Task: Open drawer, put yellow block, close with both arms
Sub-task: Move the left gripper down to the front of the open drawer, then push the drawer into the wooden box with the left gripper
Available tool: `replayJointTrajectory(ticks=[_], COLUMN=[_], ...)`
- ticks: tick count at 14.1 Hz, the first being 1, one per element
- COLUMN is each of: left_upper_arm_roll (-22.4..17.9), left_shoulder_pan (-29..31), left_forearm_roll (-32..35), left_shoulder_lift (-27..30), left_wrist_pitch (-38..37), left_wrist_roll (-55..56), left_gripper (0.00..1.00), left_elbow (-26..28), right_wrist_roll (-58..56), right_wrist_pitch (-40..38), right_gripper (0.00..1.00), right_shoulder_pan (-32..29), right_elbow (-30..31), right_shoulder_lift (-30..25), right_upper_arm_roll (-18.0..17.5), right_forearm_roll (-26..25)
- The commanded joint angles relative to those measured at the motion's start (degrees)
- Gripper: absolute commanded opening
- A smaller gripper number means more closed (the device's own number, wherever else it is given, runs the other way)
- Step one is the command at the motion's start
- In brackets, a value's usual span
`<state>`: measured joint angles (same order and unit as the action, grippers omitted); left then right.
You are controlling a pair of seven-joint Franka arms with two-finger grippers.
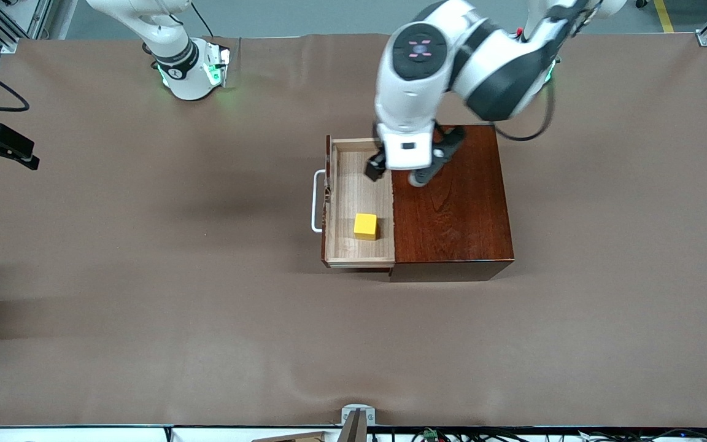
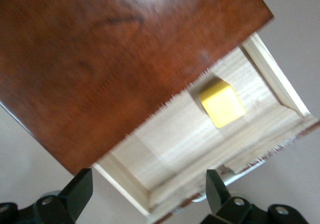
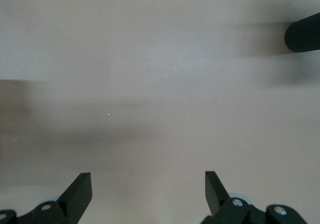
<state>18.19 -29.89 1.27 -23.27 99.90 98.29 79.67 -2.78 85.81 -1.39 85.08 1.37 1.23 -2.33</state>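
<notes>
Block lies in the open drawer; left gripper above, right gripper at the front view's left edge, both spread wide and empty.

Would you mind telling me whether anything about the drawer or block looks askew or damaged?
Nothing stands out: the drawer is pulled out squarely, and the yellow block sits flat inside it, apart from the walls.

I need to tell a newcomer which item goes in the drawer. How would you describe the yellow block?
Find the glossy mahogany box mid-table. Its pale wood drawer stands pulled open. The yellow block lies inside: a small bright cube, the drawer's only content.
</notes>
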Motion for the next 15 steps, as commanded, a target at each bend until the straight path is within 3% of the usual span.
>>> replayJointTrajectory(ticks=[1,4,6,11,15], left_upper_arm_roll=[-0.88,-1.05,-3.67,-20.89,-21.09], left_shoulder_pan=[-3.5,-6.05,-9.29,-25.37,-25.4], left_forearm_roll=[1.63,1.63,1.63,1.28,-3.36], left_shoulder_lift=[-3.35,-6.86,-10.98,-15.3,-16.98], left_wrist_pitch=[6.07,10.48,12.07,17.96,20.86], left_wrist_roll=[8.38,16.12,23.31,42.29,46.29], left_gripper=[1.0,1.0,1.0,1.0,1.0], left_elbow=[-2.5,-4.51,-8.37,-9.62,-9.71], right_wrist_roll=[0.41,0.5,0.5,0.5,0.5], right_wrist_pitch=[-0.03,0.15,0.15,0.15,0.14], right_gripper=[1.0,1.0,1.0,1.0,1.0], right_shoulder_pan=[-1.34,-1.42,-1.42,-1.51,-1.42], right_elbow=[0.0,-0.09,-0.09,-0.09,-0.09], right_shoulder_lift=[-0.58,-0.58,-0.58,-0.58,-0.58], right_upper_arm_roll=[-1.05,-1.05,-1.05,-1.05,-1.05], right_forearm_roll=[1.01,1.01,1.01,1.01,1.01])
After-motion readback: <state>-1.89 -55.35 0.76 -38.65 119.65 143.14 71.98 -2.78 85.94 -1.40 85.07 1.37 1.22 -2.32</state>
